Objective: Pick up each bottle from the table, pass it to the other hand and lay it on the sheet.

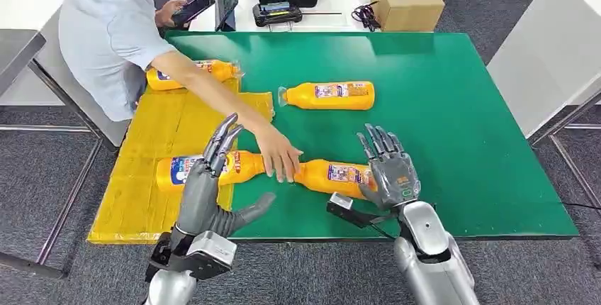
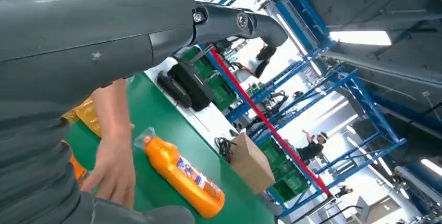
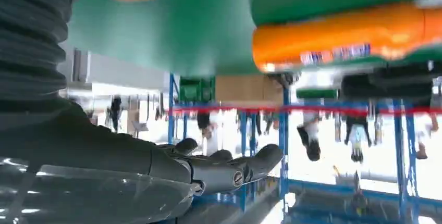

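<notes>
Left hand (image 1: 212,177) and right hand (image 1: 388,170) spread, holding nothing, near table's (image 1: 453,120) front edge

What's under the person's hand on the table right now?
The person's hand rests where two orange bottles meet: one on the yellow sheet, one on the green table. Their caps are covered.

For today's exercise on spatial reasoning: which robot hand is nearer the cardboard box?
Right. The right hand hovers at the near table edge on the cardboard box's side; the left hand is over the yellow sheet, farther off.

Four orange bottles (image 1: 331,96) (image 1: 193,72) (image 1: 205,169) (image 1: 333,175), one yellow sheet (image 1: 152,177), one cardboard box (image 1: 407,3)
</notes>
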{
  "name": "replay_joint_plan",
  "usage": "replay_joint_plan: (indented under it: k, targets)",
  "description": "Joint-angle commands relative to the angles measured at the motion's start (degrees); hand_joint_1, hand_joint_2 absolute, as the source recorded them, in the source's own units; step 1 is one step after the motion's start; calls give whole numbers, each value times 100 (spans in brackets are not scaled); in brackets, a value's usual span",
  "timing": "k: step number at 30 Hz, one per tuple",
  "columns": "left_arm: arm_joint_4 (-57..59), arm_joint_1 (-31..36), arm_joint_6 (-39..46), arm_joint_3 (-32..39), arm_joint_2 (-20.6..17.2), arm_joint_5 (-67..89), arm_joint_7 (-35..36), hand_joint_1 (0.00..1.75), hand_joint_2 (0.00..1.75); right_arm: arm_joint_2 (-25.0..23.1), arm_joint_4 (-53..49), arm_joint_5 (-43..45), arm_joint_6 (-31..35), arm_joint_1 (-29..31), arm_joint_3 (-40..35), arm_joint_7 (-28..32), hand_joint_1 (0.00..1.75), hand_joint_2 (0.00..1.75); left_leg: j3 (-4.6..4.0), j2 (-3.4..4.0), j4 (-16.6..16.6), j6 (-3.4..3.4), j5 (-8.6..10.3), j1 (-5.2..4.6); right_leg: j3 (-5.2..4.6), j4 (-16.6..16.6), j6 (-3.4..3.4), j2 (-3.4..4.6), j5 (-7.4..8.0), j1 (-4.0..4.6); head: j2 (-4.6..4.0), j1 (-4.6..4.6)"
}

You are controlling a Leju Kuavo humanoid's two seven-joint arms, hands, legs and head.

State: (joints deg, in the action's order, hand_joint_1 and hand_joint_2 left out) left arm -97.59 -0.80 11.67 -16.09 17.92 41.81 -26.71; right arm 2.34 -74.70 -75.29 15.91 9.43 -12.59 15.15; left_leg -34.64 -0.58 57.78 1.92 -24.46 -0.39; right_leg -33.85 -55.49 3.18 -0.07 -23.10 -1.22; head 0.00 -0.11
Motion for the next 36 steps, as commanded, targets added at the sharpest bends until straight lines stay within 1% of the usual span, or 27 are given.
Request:
replay_joint_plan:
  k: [1,2,5,7,8,9,10,13,16,18,23,26,30,32,36]
  targets:
    - [137,78,-38,-30,-133,-69,-30,0,175,271,978,883,-579,310,-401,279,0,175,14,9,-5,-6,-4,4,13,6,-8,6,-1,5,0,0]
    - [143,78,-50,-34,-134,-74,-38,0,175,316,1041,854,-633,341,-476,205,0,175,26,15,-3,-11,-10,7,25,7,-14,11,-5,8,0,0]
    - [38,40,-206,1,-41,-83,-24,0,175,491,1200,910,-764,413,-644,95,0,175,22,14,-2,-9,-8,7,21,6,-12,10,-3,7,0,0]
    - [36,39,-207,0,-39,-83,-23,0,175,511,1208,916,-764,403,-641,108,0,175,9,8,-2,-5,-4,4,10,5,-7,5,0,4,0,0]
    - [36,39,-207,0,-39,-83,-23,0,175,511,1208,916,-764,403,-641,108,0,175,19,12,-1,-9,-8,6,20,6,-11,8,-3,7,0,0]
    - [44,34,-235,8,-42,-71,-7,0,175,558,1267,974,-870,431,-680,54,0,175,12,8,-1,-7,-5,4,13,4,-8,5,-2,4,0,0]
    - [81,43,-251,6,-47,-70,-9,0,175,612,1326,1008,-936,438,-714,26,0,175,23,13,0,-11,-11,7,24,5,-14,8,-6,7,0,0]
    - [154,60,-269,-30,-33,-83,-28,0,175,669,1508,1057,-926,442,-710,-49,0,175,12,6,-4,-6,-4,1,14,5,-7,4,-2,2,0,0]
    - [186,72,-254,-64,-31,-85,-33,0,175,698,1644,1012,-824,470,-733,-142,0,175,26,5,-3,-12,-10,7,29,7,-16,1,-7,8,0,0]
    - [157,52,-246,-59,-31,-84,-31,0,175,688,1654,878,-737,502,-737,-265,0,175,16,8,-2,-9,-7,5,17,6,-11,5,-3,6,0,0]
    - [143,43,-250,-59,-36,-83,-29,0,175,671,1642,867,-740,516,-742,-277,0,175,23,11,-2,-11,-9,6,22,5,-13,6,-5,8,0,0]
    - [83,-22,-276,-61,-37,-67,-15,0,175,629,1555,729,-743,504,-684,-424,0,175,21,12,0,-10,-9,7,20,4,-13,7,-5,8,0,0]
    - [139,15,-313,-115,-60,-63,-26,0,175,555,1826,860,-886,566,-494,-376,0,175,20,8,-3,-9,-6,5,20,6,-11,5,-3,5,0,0]
    - [197,59,-323,-139,-61,-68,-27,0,175,521,2067,995,-873,605,-405,-256,0,175,24,6,-3,-11,-8,8,26,7,-15,1,-5,9,0,0]
    - [205,63,-322,-140,-59,-68,-27,0,175,525,2086,1007,-864,600,-399,-237,0,175,33,5,-6,-13,-7,8,34,11,-16,0,-5,10,0,0]
